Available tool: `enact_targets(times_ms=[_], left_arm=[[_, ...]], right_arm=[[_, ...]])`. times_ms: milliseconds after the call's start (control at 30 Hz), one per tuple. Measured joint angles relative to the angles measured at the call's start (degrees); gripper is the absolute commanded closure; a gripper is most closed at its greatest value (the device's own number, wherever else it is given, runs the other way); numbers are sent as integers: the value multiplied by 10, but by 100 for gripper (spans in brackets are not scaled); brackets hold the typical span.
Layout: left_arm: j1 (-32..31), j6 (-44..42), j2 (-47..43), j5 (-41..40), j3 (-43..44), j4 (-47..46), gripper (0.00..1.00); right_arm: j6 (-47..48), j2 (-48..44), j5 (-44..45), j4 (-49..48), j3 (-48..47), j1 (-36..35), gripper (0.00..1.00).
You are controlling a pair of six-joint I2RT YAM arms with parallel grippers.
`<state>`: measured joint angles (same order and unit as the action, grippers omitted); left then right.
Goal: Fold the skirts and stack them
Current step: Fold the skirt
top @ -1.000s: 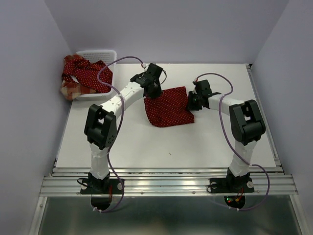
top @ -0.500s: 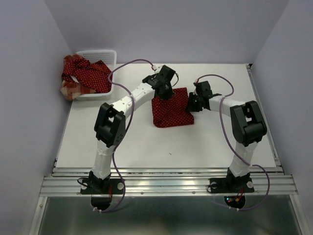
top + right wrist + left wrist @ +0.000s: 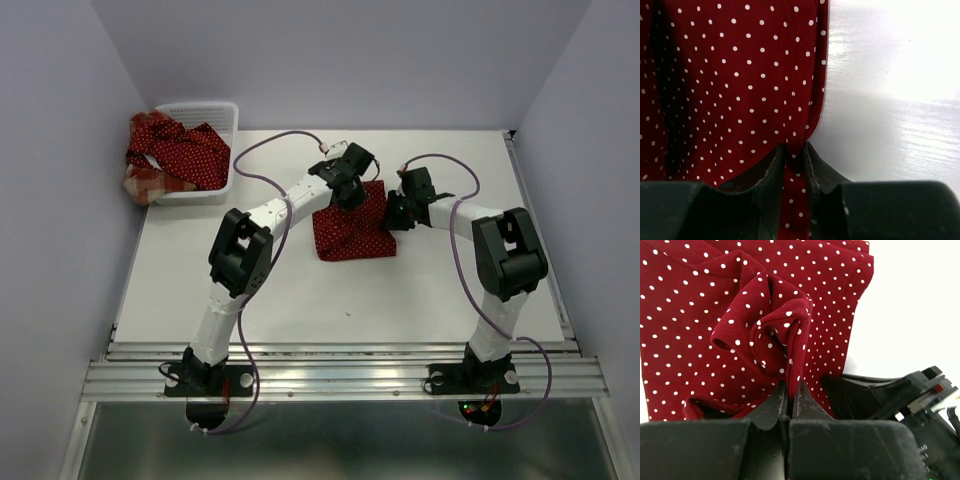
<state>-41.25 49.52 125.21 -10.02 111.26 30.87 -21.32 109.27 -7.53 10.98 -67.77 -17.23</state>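
Your left hand point(image 3: 790, 388) and right hand point(image 3: 795, 151) each pinched the dotted skirt point(image 3: 350, 238) tight, mid-fold at the centre of the surface point(image 3: 300, 290). Two other skirts point(image 3: 180, 150) lay unfolded in the basket point(image 3: 205, 106) at ten o'clock, nothing stacked.

A white plastic mesh basket point(image 3: 200, 105) stands at the far left corner of the white table point(image 3: 330, 290), close to the left wall point(image 3: 60, 150). A ridged metal rail point(image 3: 340, 378) runs along the near edge. The walls are pale lilac.
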Motion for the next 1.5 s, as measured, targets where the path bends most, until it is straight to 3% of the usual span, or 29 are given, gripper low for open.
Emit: enact_targets(times_ms=[700, 1067, 1133, 1167, 1200, 1233, 1400, 1500], left_arm=[[-31, 4, 47, 16, 24, -53, 100], [-31, -12, 74, 56, 32, -57, 49], [-32, -18, 74, 65, 33, -61, 25], [-33, -22, 74, 68, 35, -64, 17], [-34, -29, 74, 73, 36, -63, 16], [-34, -32, 74, 78, 38, -61, 4], [-34, -52, 73, 96, 52, -67, 1], [-36, -64, 64, 104, 55, -69, 1]], right_arm=[[-1, -2, 2, 0, 1, 0, 72], [-5, -18, 21, 5, 17, 0, 67], [-8, -28, 32, 10, 26, 0, 64], [-8, -32, 36, 12, 29, 0, 64], [-10, -41, 49, 20, 34, 0, 62], [-11, -46, 53, 23, 38, 1, 59], [-22, -105, 106, 46, 60, 9, 46], [-28, -161, 146, 61, 73, 8, 30]])
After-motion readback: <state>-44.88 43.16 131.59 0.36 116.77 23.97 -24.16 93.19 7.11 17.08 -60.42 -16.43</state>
